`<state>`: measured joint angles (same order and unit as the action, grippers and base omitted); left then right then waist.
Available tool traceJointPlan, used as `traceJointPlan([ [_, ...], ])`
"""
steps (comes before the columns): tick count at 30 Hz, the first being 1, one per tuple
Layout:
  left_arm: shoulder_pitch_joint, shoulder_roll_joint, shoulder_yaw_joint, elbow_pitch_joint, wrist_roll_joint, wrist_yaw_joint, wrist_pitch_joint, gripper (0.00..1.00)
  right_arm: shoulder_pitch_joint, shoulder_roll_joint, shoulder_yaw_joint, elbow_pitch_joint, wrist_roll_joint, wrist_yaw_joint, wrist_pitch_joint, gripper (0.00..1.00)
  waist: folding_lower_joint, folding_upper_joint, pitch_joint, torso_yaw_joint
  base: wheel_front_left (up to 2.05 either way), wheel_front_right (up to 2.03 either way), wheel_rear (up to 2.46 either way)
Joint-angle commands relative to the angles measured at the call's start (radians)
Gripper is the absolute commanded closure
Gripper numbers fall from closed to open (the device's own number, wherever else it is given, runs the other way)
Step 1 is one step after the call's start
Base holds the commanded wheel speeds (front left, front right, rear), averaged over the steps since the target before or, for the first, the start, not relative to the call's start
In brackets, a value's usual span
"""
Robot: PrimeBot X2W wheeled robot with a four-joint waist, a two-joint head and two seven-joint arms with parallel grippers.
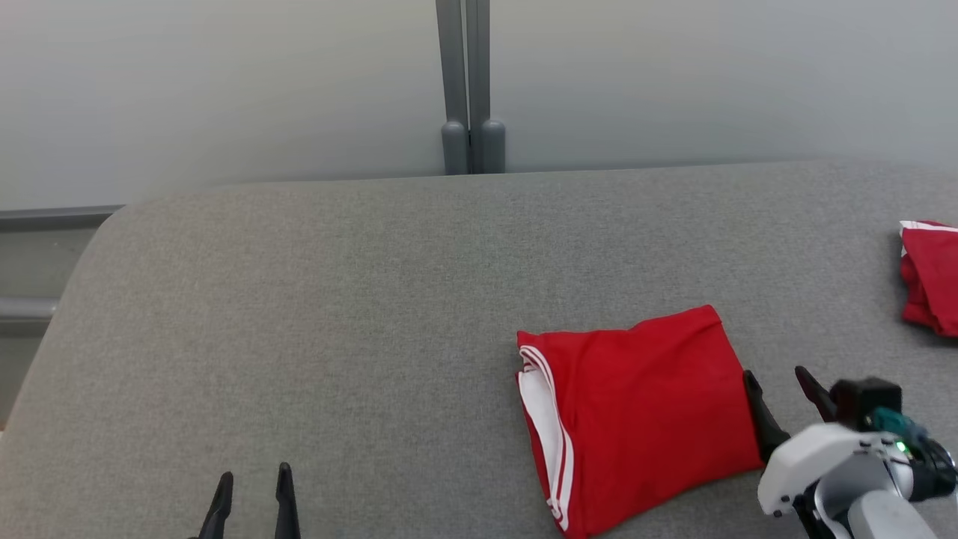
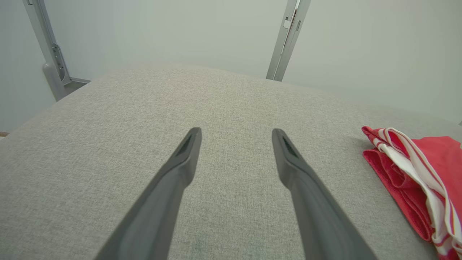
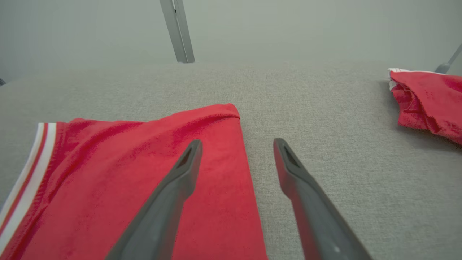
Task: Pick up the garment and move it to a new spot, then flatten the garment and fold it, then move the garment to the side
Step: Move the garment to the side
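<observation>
A red garment (image 1: 636,412) with white stripes lies folded in a rough square on the grey table (image 1: 337,314), right of centre. My right gripper (image 1: 778,382) stands open at its right edge. In the right wrist view one finger is over the red cloth (image 3: 144,180), the other over bare table, with the gripper (image 3: 236,144) straddling the fold edge and nothing held. My left gripper (image 1: 253,479) is open at the lower left, above bare table. Its wrist view shows the gripper (image 2: 236,131) spread wide, with the garment's striped edge (image 2: 415,169) off to the right.
A second red garment (image 1: 932,277), bunched, lies at the table's far right edge; it also shows as a red heap (image 3: 426,101) in the right wrist view. A grey post (image 1: 470,90) stands behind the table against a pale wall.
</observation>
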<state>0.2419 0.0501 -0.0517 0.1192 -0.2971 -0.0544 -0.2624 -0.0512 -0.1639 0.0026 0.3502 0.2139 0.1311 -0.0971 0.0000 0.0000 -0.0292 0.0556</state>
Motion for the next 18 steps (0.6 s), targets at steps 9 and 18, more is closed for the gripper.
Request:
traceJointPlan([
  [9,-0.07,0.002,-0.021,0.009,0.003,-0.014,-0.003,0.0,-0.231,-0.043,0.01,0.308,0.013,-0.001,0.24,0.0,0.0,0.0,0.096,0.107,0.0,0.0,0.0],
  [18,-0.116,0.002,-0.027,0.005,-0.016,-0.015,-0.003,0.0,-0.36,-0.057,0.076,0.389,0.153,0.001,0.282,1.0,0.0,0.0,0.172,0.106,0.0,0.0,0.0],
])
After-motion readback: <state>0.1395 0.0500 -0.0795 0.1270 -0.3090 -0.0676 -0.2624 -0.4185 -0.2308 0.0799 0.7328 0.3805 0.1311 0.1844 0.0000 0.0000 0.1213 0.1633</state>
